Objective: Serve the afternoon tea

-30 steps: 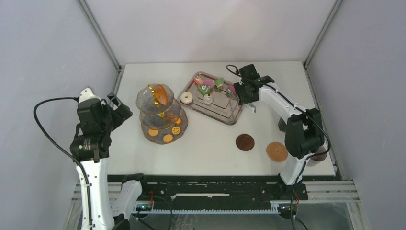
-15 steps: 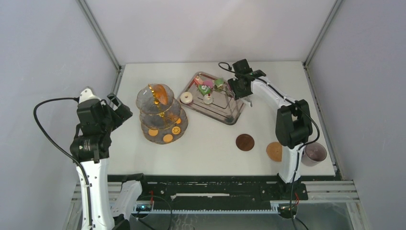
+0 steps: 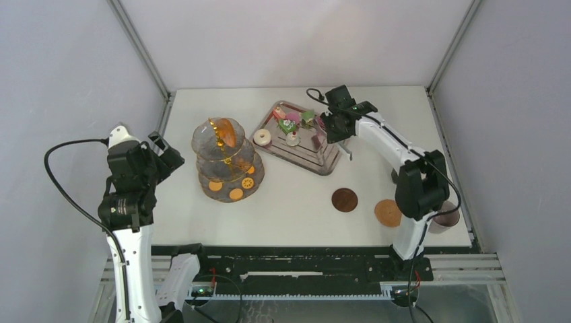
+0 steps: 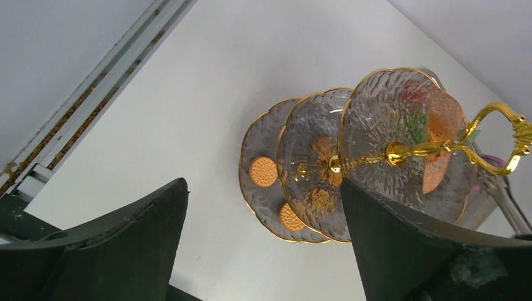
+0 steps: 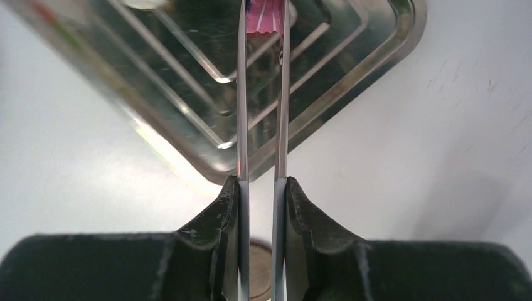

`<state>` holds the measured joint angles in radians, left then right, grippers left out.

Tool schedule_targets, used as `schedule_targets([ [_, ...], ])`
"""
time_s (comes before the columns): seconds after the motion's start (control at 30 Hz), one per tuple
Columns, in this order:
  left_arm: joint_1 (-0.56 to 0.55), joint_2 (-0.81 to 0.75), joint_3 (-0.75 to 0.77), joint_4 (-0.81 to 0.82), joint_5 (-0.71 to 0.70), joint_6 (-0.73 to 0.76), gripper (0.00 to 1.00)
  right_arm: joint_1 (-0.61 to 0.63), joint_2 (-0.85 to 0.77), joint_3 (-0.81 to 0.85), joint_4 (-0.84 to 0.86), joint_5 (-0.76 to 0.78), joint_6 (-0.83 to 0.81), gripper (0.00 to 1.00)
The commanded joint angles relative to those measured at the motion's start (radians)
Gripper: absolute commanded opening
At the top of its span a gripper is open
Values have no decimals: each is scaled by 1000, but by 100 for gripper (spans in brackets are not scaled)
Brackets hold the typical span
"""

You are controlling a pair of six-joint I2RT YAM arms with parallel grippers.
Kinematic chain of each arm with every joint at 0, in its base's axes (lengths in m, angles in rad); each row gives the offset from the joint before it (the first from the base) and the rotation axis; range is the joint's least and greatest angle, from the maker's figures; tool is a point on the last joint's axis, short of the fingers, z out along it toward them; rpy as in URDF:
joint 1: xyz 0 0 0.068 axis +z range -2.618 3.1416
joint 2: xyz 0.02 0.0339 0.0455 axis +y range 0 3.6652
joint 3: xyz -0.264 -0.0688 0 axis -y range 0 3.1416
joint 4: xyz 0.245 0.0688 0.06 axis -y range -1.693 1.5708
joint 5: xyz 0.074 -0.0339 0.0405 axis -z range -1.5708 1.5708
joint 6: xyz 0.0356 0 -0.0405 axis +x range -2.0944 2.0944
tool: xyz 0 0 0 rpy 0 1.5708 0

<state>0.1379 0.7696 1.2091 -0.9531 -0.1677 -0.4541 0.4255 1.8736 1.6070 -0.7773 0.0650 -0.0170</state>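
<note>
Pink cake (image 5: pixel 263 15) sat in steel tray (image 5: pixel 351 81), top centre of wrist frame, between tongs (image 5: pixel 241 94) blades. Likely soft, light, crushable: pinch gently, low on its sides. My right gripper (image 5: pixel 260 207) clamped the tongs; left gripper (image 4: pixel 262 188) gaped, idle.

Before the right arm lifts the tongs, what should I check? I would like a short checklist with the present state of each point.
1. Right gripper shut on the tongs: ok.
2. Their blades on both sides of the pink cake: ok.
3. Cake pinched firmly: cannot tell.
4. Left gripper open, empty, apart from the three-tier stand: ok.
5. Bare glass free on the stand's top tier: ok.
</note>
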Motion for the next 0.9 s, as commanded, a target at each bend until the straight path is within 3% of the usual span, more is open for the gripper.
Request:
schedule_targets([
  [0.0,3,-19,-11,0,-71,16,96,90,-205,-3,8,1,76,10],
  [0.1,8,-8,-3,-27,-141,33,97,202,-306,-5,3,62,60,11],
  [0.37,97,3,27,-44,-125,14,98,422,-497,1,92,-87,72,12],
  [0.5,100,-12,37,-52,-117,16,98,523,-507,32,120,-132,55,13],
  [0.77,101,-28,43,-63,-130,13,97,700,-445,111,133,-69,-61,13],
  [0.87,102,-34,33,-56,-122,9,96,751,-415,130,174,33,-101,13],
])
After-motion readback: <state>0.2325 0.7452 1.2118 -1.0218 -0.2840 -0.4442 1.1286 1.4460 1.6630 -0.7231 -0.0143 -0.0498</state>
